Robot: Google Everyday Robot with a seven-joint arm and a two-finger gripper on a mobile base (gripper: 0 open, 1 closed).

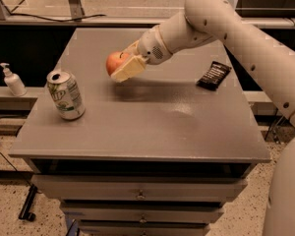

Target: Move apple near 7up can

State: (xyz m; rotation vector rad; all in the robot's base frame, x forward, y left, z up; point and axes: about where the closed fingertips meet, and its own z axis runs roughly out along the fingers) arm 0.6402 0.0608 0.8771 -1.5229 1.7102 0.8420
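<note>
The red-orange apple (115, 61) is held in my gripper (124, 64), which is shut on it and carries it above the grey table (147, 132), left of the middle. The pale fingers (129, 68) clamp the apple's right side. The white and green 7up can (65, 94) stands upright near the table's left edge, to the lower left of the apple and about a can's width or two away.
A black flat packet (214, 75) lies at the table's right side. A white pump bottle (12, 80) stands on a ledge off the table to the left. My white arm (246, 38) reaches in from the upper right. Drawers (137, 195) front the table below.
</note>
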